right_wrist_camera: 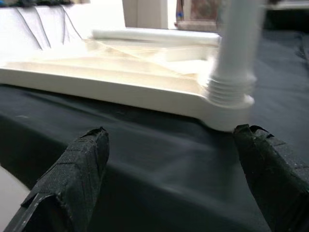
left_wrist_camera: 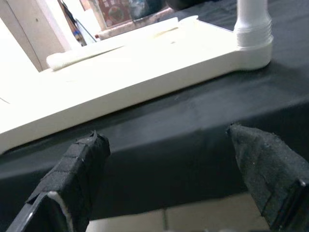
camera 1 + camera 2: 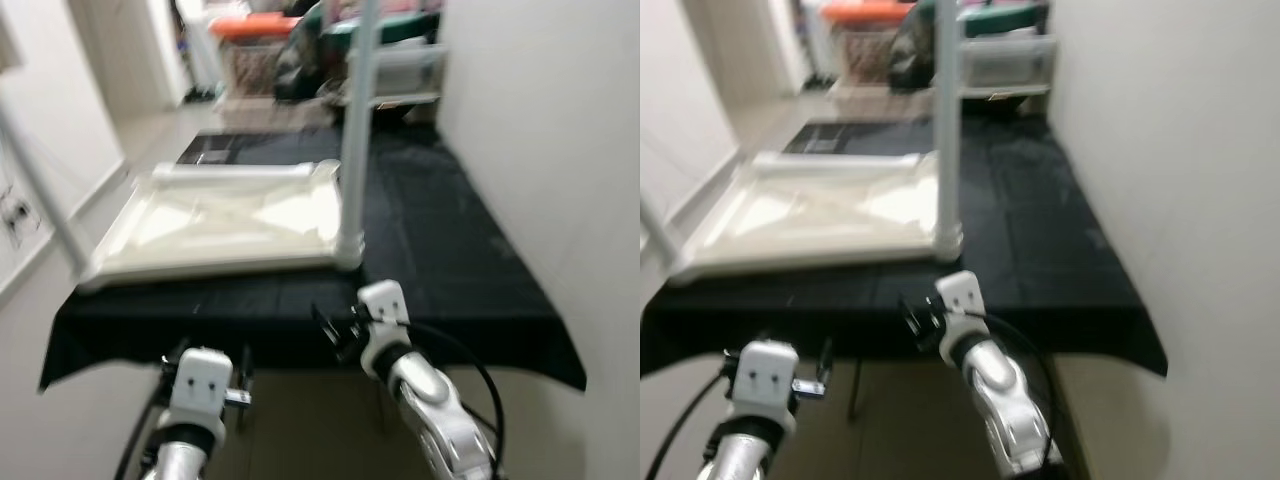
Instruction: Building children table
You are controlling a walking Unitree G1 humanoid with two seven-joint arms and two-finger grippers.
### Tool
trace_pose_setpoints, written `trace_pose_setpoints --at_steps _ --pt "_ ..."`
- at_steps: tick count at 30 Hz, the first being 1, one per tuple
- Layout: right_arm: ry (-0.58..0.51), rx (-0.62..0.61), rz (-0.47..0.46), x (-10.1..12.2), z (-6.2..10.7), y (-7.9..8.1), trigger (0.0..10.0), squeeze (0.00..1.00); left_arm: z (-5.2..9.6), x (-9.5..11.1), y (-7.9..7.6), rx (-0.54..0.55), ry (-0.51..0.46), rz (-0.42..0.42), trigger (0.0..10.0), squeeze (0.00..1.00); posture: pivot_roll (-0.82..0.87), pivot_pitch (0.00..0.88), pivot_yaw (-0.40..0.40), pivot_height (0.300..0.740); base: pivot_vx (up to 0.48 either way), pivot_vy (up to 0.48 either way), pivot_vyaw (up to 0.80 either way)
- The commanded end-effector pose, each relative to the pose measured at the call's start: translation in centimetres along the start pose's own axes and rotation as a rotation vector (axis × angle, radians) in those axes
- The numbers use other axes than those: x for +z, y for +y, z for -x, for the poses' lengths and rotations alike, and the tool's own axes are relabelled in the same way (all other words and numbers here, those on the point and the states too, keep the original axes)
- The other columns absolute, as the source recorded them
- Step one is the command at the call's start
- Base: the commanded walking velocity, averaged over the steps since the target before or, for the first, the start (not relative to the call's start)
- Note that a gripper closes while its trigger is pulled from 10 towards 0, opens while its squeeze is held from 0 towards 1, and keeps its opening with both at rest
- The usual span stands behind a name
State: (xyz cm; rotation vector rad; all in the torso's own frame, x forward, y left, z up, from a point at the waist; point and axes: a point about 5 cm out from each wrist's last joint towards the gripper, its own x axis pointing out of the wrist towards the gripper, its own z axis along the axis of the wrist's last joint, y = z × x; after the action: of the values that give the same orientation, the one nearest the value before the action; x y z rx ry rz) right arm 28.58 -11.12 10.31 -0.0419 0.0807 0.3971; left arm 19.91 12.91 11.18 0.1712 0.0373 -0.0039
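A white children's table top (image 3: 220, 225) lies upside down on a black-covered table (image 3: 450, 270). One white leg (image 3: 355, 120) stands upright in its near right corner. A second leg (image 3: 45, 200) rises slanted from the near left corner. A loose leg (image 3: 235, 172) lies along the top's far edge. Both grippers are low at the table's front edge, short of the white top. My left gripper (image 2: 164, 135) is open and holds nothing. My right gripper (image 1: 171, 131) is open too, facing the threaded base of the upright leg (image 1: 229, 92).
A plain wall (image 3: 560, 130) runs close along the table's right side. Shelves with storage boxes (image 3: 400, 70) and an orange-lidded bin (image 3: 255, 30) crowd the back. Pale floor (image 3: 150, 125) lies to the left, and the black cloth hangs over the front edge (image 3: 300, 345).
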Motion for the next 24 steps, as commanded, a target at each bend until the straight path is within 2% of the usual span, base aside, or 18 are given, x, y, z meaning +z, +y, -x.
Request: trace_pose_setpoints --at_steps 1,9,24 --pt "-0.017 0.031 0.0 0.44 -0.51 0.95 10.0 0.0 0.12 -0.44 0.7 0.023 0.019 -0.023 10.0 0.0 0.01 0.0 0.02 0.74 0.349 0.0 0.0" --pt "-0.019 0.031 0.0 0.48 -0.56 1.03 10.0 0.0 0.07 -0.54 1.01 0.044 0.028 -0.019 10.0 0.0 0.01 0.0 0.023 0.74 0.295 0.0 0.0" --pt "-0.015 0.07 -0.02 0.47 -0.64 1.24 10.0 0.0 0.06 -0.47 0.86 0.034 0.027 0.0 10.0 0.0 0.02 0.0 0.022 0.74 0.0 0.0 0.0"
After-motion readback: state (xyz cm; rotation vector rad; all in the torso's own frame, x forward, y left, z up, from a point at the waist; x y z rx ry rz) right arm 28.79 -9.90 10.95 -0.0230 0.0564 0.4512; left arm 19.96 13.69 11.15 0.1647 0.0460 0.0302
